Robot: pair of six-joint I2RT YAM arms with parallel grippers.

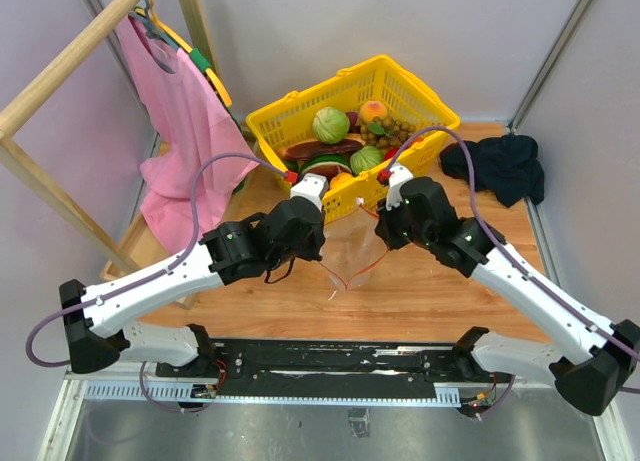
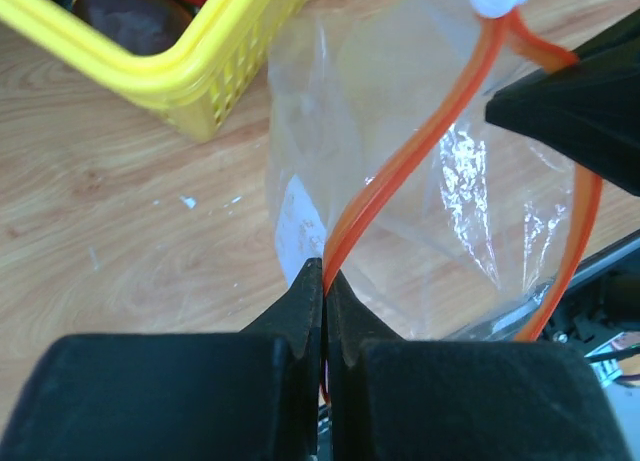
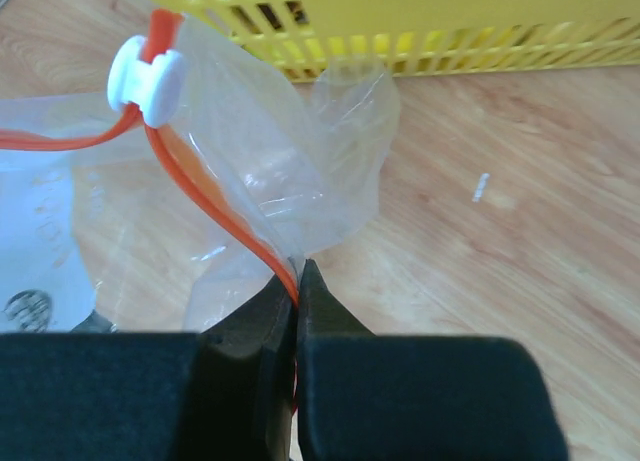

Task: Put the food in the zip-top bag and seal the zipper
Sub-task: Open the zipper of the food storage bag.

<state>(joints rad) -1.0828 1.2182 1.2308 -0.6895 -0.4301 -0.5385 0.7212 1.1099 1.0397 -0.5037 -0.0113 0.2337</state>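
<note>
Wooden surface (image 1: 420,291), yellow basket (image 1: 290,116) at the back, food (image 1: 330,124) all inside it. Bag (image 1: 350,246) just in front of basket, no food seen in it. Left claw (image 2: 323,271) pinched tight on zipper (image 2: 400,171); right claw (image 3: 298,271) likewise clamped on it, white slider (image 3: 148,76) between it and basket. Risks: thin strip slipping from either pinch; both claws occupied, so releasing one to fetch food likely lets the mouth collapse

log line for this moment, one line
left gripper: shut on zipper | right gripper: shut on zipper | zip-top bag: no food seen inside | food: in basket
</note>
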